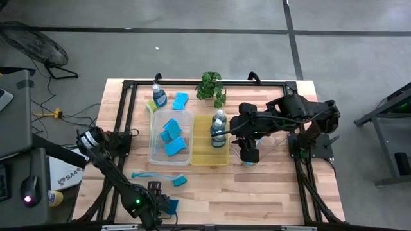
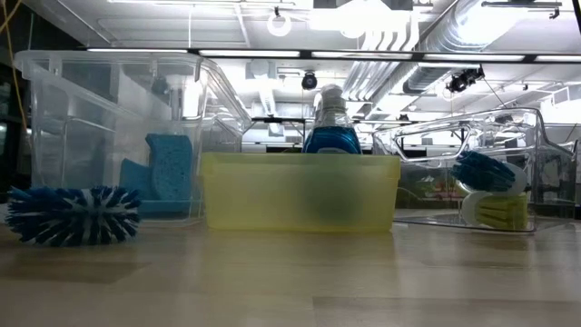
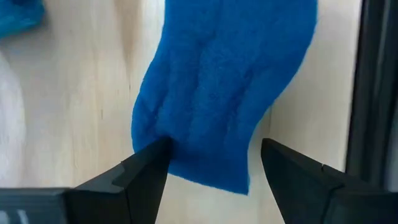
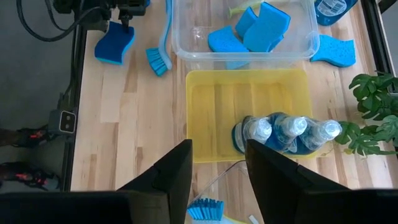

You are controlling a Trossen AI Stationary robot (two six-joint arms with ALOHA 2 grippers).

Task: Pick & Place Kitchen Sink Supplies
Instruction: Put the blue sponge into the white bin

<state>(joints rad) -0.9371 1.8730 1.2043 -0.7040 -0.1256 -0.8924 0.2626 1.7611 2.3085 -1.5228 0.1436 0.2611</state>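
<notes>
Down at the table's near edge, our left gripper [image 1: 168,206] hangs over a wavy blue sponge [image 3: 217,87], fingers apart and straddling its end, so we judge the grab is the step in hand: close on it, lift, and carry it to the clear tray [image 1: 154,138] mid-table where three sponges already lie. Farther in, the blue dish brush [image 1: 160,176] lies in front of that tray, and our right gripper [image 1: 249,156] hovers by the yellow tray [image 1: 204,157] with its soap bottles [image 1: 218,128], fingers parted on nothing; one bottle and a sponge remain near the far edge, and we read no labels.
</notes>
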